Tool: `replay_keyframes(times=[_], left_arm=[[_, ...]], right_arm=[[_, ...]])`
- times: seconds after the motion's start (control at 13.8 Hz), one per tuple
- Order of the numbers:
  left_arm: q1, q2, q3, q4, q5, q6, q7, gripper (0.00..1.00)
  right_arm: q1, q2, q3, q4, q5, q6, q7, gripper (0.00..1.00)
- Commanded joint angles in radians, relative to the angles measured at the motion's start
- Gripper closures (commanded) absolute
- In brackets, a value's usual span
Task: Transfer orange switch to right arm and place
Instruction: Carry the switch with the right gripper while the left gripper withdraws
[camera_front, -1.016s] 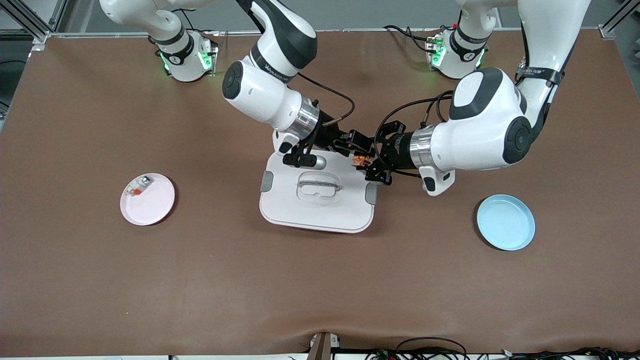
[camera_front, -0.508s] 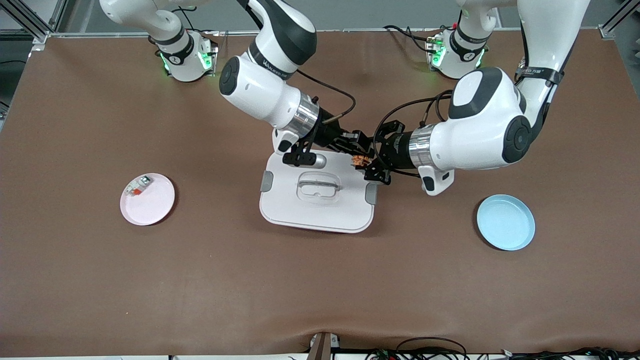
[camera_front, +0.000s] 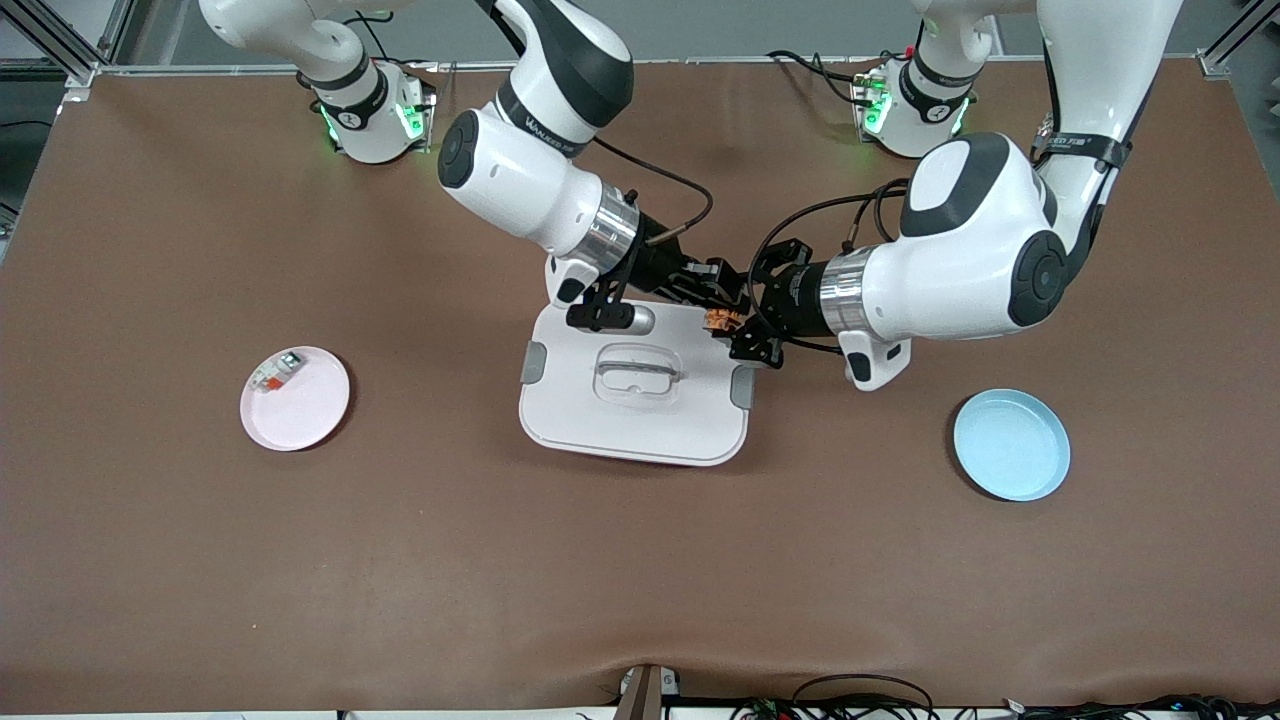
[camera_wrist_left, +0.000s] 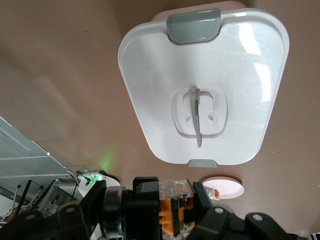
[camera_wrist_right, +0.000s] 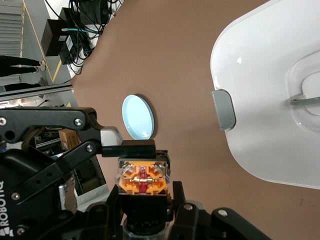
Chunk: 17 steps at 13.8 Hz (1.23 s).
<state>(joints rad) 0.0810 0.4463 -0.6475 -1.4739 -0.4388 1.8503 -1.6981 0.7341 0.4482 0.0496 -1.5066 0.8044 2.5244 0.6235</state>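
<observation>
Handover midway over the white lid (camera_front: 633, 400).

My right gripper (camera_front: 722, 296) clamps the orange switch (camera_front: 720, 320); my left gripper (camera_front: 745, 330) is opening. Placing remains.

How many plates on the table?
2. The pink plate lies toward the right arm's end, with a small white part on it. The blue plate lies toward the left arm's end. None appears hidden.

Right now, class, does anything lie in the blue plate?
No. The blue plate shows only its bare inside; the white part lies on the pink plate.
</observation>
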Motion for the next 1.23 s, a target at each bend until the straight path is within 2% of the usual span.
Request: replay_keyframes(times=[0.0,0.15,0.36,0.51,0.73,0.8,1.02,1.16], left_arm=[[0.023,-0.014,-0.004,0.053,0.011,-0.063,0.000,0.00],[0.026,-0.021,0.000,0.084,0.055,-0.103,0.024,0.00],[0.034,-0.044,0.002,0.099,0.195,-0.115,0.081,0.00],[0.078,-0.067,0.000,0.099,0.250,-0.115,0.179,0.00],[0.144,-0.130,0.002,0.098,0.348,-0.141,0.386,0.00],[0.176,-0.144,0.003,0.098,0.371,-0.158,0.467,0.00],[0.281,-0.184,0.003,0.092,0.417,-0.204,0.731,0.00],[0.313,-0.207,0.002,0.089,0.472,-0.242,0.860,0.00]], right_arm=[[-0.005,0.006,-0.008,0.003,-0.001,-0.006,0.013,1.00],[-0.005,0.006,-0.008,0.003,-0.001,-0.006,0.015,1.00],[-0.025,0.000,-0.011,0.003,-0.005,-0.064,0.007,1.00],[-0.060,-0.020,-0.011,0.003,-0.110,-0.145,-0.001,1.00],[-0.111,-0.060,-0.010,0.005,-0.342,-0.303,-0.132,1.00],[-0.123,-0.075,-0.010,0.005,-0.375,-0.350,-0.195,1.00],[-0.209,-0.111,-0.011,0.005,-0.395,-0.507,-0.400,1.00],[-0.281,-0.129,-0.011,0.006,-0.431,-0.577,-0.525,1.00]])
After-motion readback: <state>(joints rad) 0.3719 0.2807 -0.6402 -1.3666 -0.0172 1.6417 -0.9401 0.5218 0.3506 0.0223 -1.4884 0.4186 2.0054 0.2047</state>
